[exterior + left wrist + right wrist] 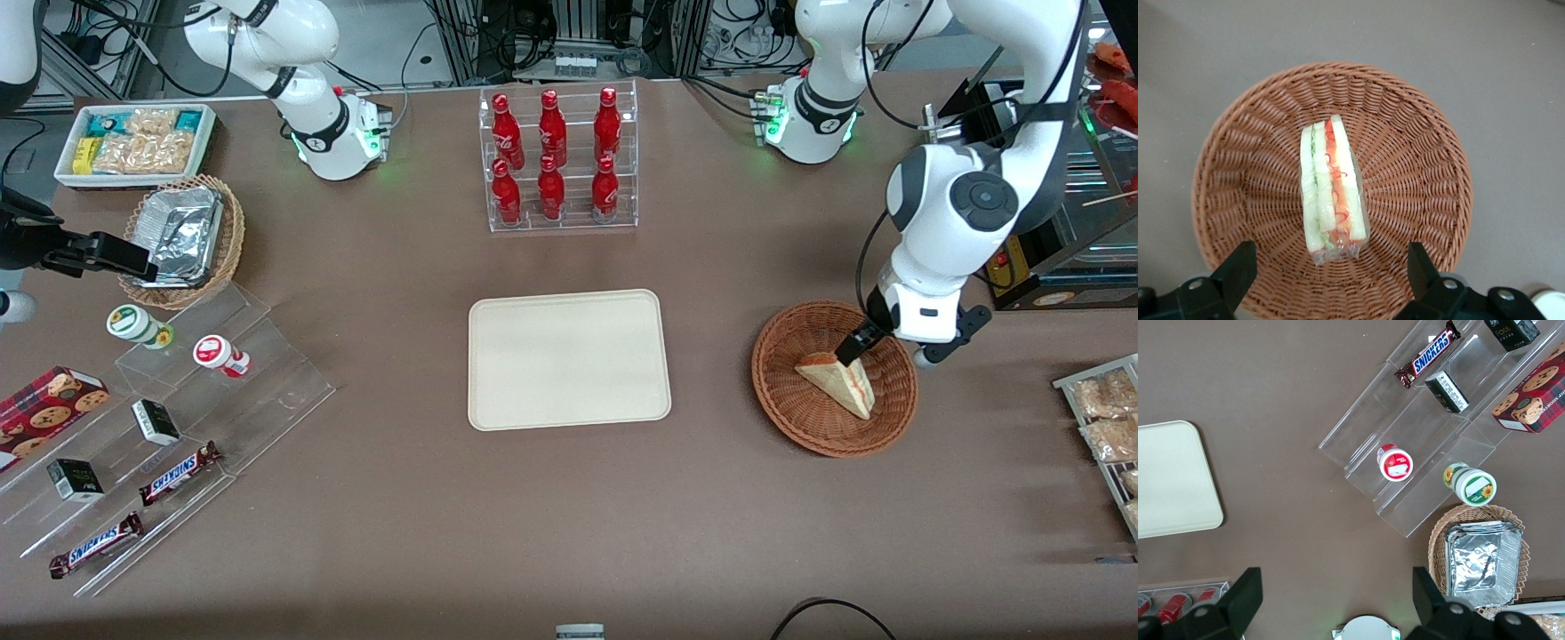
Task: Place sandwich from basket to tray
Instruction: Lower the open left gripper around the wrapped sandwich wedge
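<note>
Gripper (pixel 1328 277) spread wide above the sandwich (pixel 1331 190) — wedge in the basket (pixel 1245 160), tray (pixel 569 360) apart.

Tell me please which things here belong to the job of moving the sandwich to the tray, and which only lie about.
Belong to the job:
sandwich, lying in the basket
tray, nothing on it
gripper, open, above the sandwich

Only lying about:
rack of red bottles
foil containers
chocolate bars
cookie box
</note>
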